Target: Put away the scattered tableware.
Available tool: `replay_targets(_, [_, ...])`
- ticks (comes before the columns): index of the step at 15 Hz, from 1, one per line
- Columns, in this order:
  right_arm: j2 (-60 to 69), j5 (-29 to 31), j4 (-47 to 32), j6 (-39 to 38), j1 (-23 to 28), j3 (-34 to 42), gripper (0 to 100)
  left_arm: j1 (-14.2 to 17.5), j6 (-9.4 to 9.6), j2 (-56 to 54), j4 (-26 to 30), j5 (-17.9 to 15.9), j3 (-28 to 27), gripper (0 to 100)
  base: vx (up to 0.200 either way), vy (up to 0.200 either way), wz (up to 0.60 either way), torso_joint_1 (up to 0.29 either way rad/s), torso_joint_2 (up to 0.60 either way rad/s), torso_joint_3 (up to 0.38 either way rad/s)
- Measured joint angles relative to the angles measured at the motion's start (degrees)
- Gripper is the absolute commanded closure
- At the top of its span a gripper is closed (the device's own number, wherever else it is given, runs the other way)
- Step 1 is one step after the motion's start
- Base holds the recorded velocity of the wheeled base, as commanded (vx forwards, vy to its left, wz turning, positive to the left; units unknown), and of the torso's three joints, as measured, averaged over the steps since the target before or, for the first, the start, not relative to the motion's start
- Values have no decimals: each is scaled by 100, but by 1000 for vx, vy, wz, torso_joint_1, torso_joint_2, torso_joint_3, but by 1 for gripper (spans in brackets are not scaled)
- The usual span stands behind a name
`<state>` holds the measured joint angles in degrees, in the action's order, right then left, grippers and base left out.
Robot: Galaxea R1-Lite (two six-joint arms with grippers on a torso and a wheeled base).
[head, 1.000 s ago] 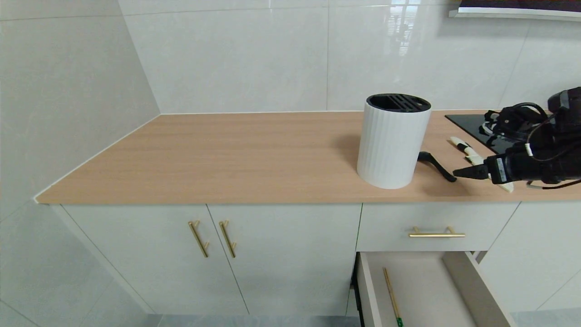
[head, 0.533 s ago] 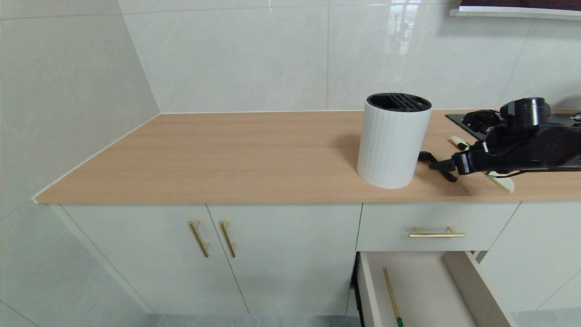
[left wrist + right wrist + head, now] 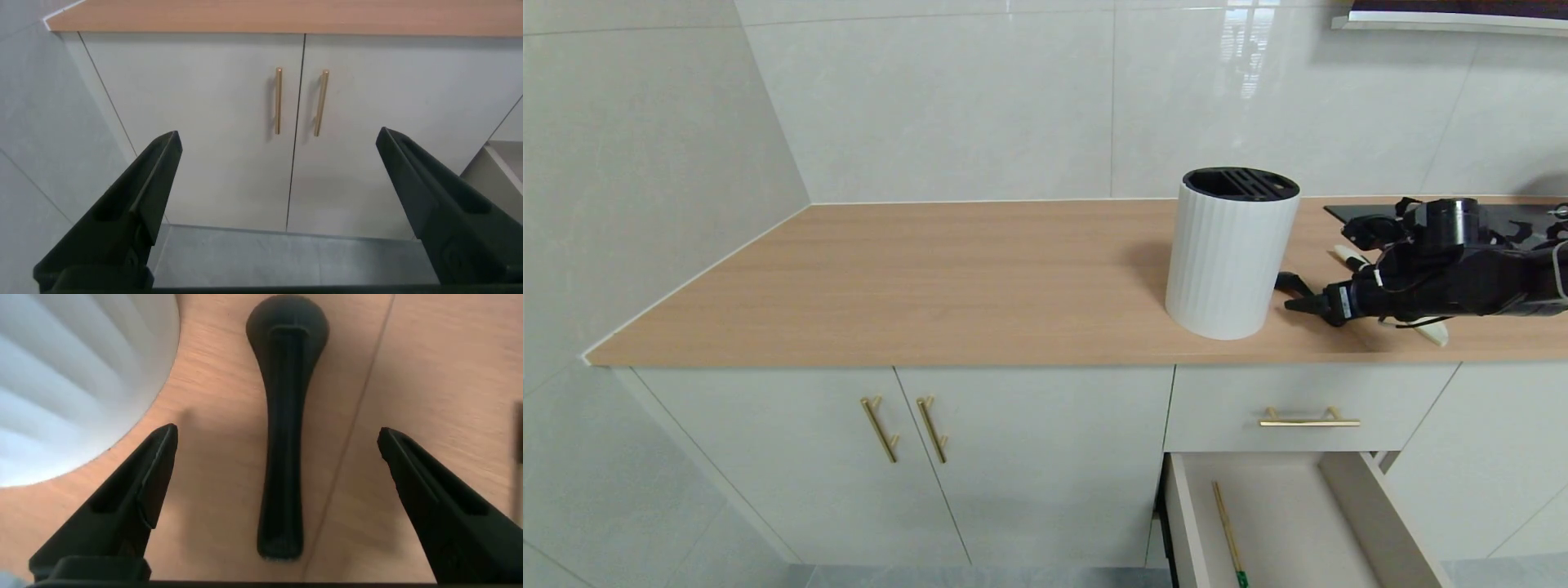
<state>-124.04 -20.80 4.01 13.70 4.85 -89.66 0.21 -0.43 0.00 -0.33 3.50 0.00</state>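
**Item 1, black-handled utensil** (image 3: 282, 425): you find it lying flat on the counter (image 3: 931, 278), near the front edge toward the right end. Its rounded end sits just beside the white ribbed holder (image 3: 1229, 261), not touching it in the right wrist view.

**Item 2, right gripper** (image 3: 1307, 304): yours sits low over the handle with fingers spread wide apart, one on each side of it. The handle lies between them and neither finger touches it.

**Item 3, left gripper** (image 3: 278, 143): fingers are apart and hold nothing. It faces the white cabinet doors (image 3: 359, 163) with their two gold bar handles.

**Item 4, surroundings:**
- The holder, with its black slotted top, stands close on the left of your right gripper.
- A cream-coloured utensil (image 3: 1352, 260) lies behind the right arm, partly hidden by it.
- A black cooktop (image 3: 1356, 216) sits at the counter's back right.
- Below the counter, an open drawer (image 3: 1347, 490) holds one chopstick (image 3: 1227, 531).

**Item 5, print:** a small white label (image 3: 1343, 302) sits on the right arm, too small to read.
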Motion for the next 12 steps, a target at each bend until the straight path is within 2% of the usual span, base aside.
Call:
replay_targets(6, [-165, -2, 69, -13, 7, -48, 0, 0, 0, 0, 0, -2, 0, 0, 0, 0, 0, 0, 0, 0])
replay_targets(7, [-171, -2, 69, -16, 7, -50, 100, 0, 0, 0, 0, 0, 0, 0, 0, 0, 0, 0, 0, 0])
replay_targets(12, [-243, 5, 124, -13, -20, -52, 100, 0, 0, 0, 1, 0, 0, 0, 0, 0, 0, 0, 0, 0])
